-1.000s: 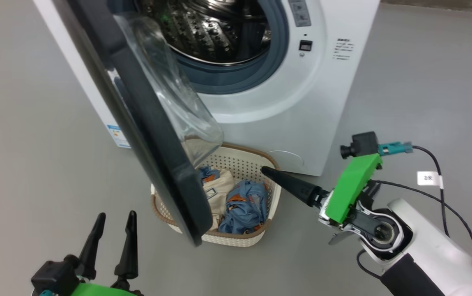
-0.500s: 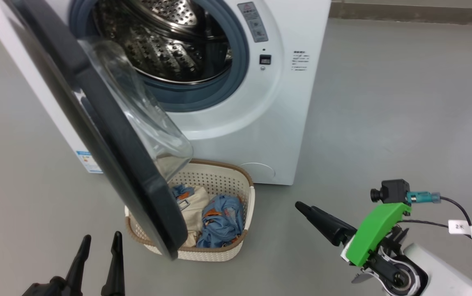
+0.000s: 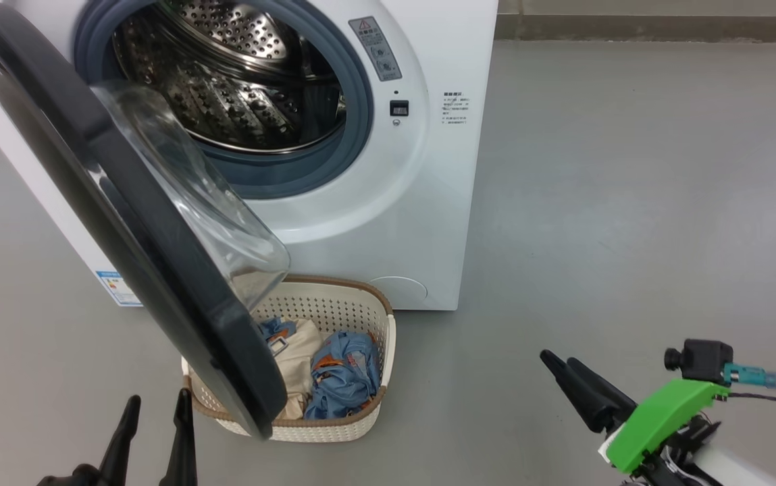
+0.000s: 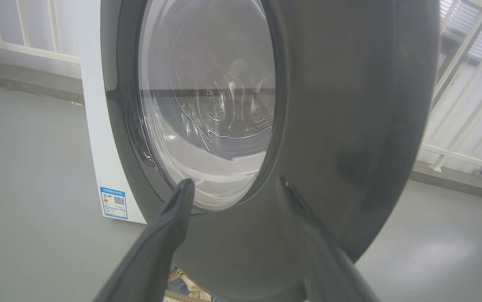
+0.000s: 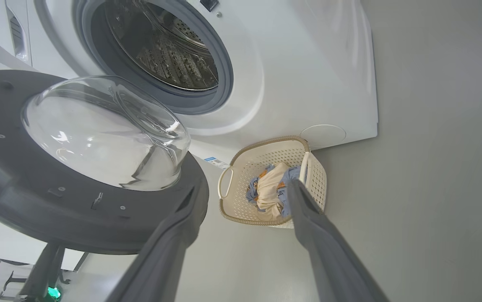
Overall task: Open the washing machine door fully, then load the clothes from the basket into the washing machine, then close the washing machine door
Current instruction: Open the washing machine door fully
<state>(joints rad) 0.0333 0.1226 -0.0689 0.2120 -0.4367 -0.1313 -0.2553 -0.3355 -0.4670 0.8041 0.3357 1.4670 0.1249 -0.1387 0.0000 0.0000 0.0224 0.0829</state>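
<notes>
While the door (image 3: pixel 132 214) stands swung out across the left of the head view, its glossy black rim and bulging clear bowl hide the left end of the basket (image 3: pixel 323 429). That cream, perforated basket sits low centre on the floor (image 3: pixel 631 202), just before the white washer (image 3: pixel 388 223), holding cream and blue-orange clothes (image 3: pixel 340 378). The left hand (image 3: pixel 158 399), lower left, and the right hand (image 3: pixel 560 358), lower right, are spread wide, empty.

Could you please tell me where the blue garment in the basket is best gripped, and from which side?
Grip the blue garment by its bunched top folds, coming down from above on the right, I would judge. It lies crumpled in the right half of the basket, while the open door overhangs the left half. The open right hand is on that free side.
</notes>
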